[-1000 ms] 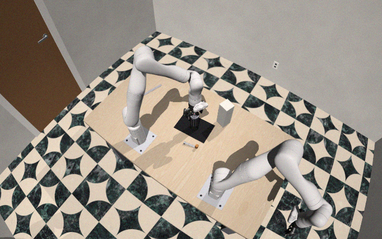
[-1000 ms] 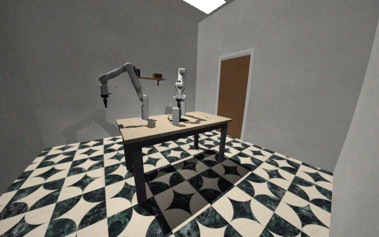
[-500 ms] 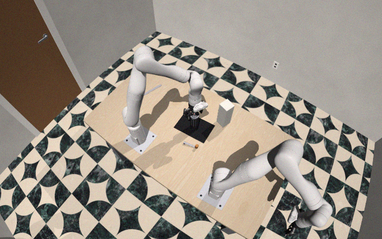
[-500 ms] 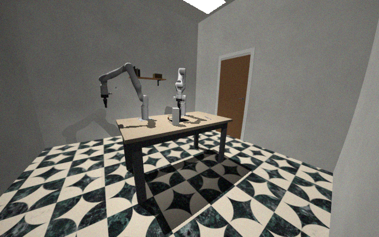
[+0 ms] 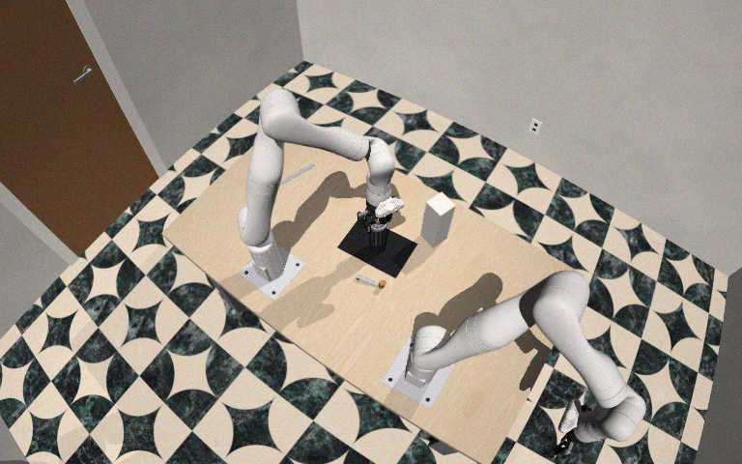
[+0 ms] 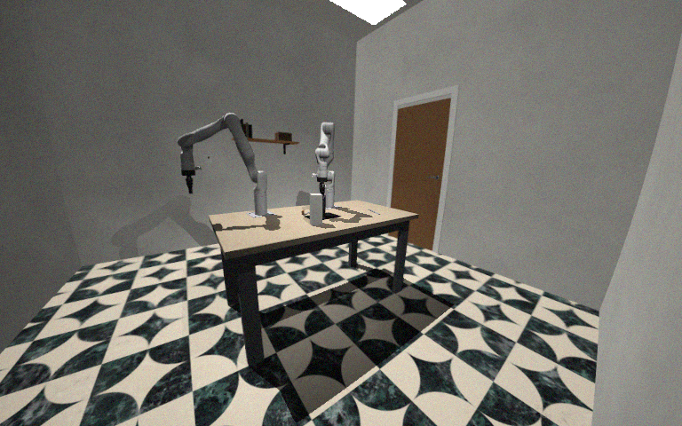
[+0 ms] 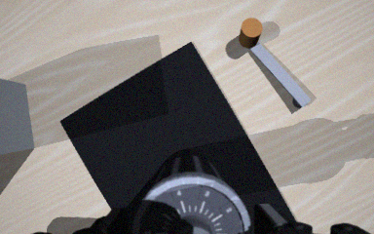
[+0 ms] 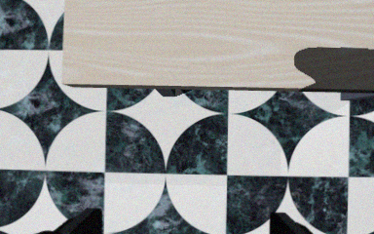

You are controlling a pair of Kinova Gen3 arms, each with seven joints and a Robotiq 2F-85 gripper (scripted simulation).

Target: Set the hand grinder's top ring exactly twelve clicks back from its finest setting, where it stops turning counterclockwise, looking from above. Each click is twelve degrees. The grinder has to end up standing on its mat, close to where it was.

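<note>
Left wrist view: the grinder point(image 5: 377, 242) point(image 6: 323, 207) point(image 7: 190, 163) stands upright on its mat point(image 5: 402, 262) point(image 6: 332, 216) point(image 7: 146, 97), with its top ring point(image 5: 377, 226) point(image 7: 195, 180) directly below my left pincer point(image 5: 377, 220) point(image 6: 322, 193) point(image 7: 187, 221). My left fingers are spread wide, one on each side of the ring; I cannot tell whether the pads bear on it. My right pincer point(image 5: 563, 446) point(image 6: 190, 191) point(image 8: 187, 221) is open, holding nothing, clear of the counter point(image 5: 328, 338) point(image 6: 281, 231) point(image 8: 170, 44).

Judged step: ring adjustment. The click count cannot be verified from the partly covered scale. Next, centre the grip and confirm pad contact. If zero is not established, turn counterclockwise to the stop, then clockwise twelve clicks, regripping as required. Caution: off-centre closing could tip or shift the grinder.
</note>
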